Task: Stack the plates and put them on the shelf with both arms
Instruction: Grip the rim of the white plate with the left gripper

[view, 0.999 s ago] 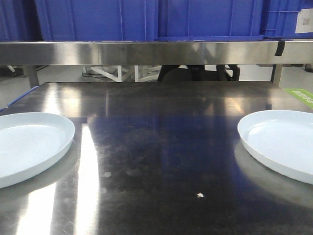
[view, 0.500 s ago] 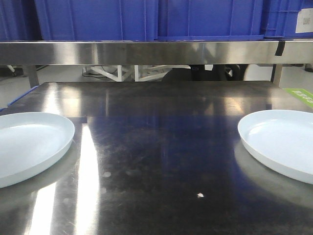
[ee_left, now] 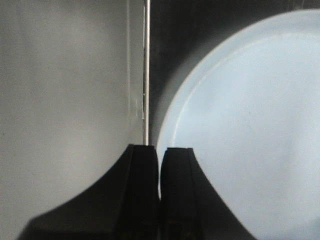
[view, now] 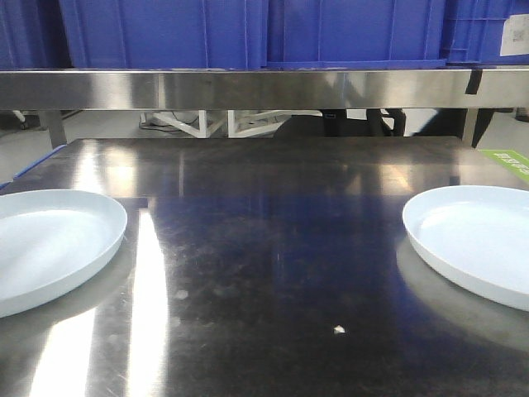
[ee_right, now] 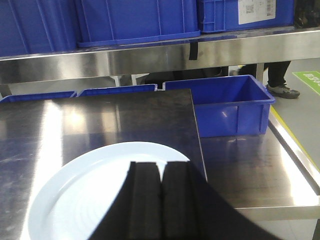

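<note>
Two white plates lie on the dark steel tabletop, one at the left edge [view: 50, 244] and one at the right edge [view: 479, 248] of the front view. No gripper shows in that view. In the left wrist view my left gripper [ee_left: 160, 150] is shut on nothing and hovers over the left rim of the left plate [ee_left: 240, 130]. My right gripper [ee_right: 161, 166] is also shut on nothing, above the near right part of the right plate [ee_right: 85, 195]. The shelf's steel front rail [view: 248, 88] runs across the back.
Blue crates [view: 165, 33] stand on the shelf above the rail. A further open blue crate [ee_right: 225, 105] sits on a lower steel surface right of the tabletop. The tabletop's left edge [ee_left: 146, 75] runs just beside the left plate. A person's feet [ee_right: 282, 90] stand at the far right.
Both plates stay where they were. Only dark shapes behind the shelf, under the rail, have shifted.
</note>
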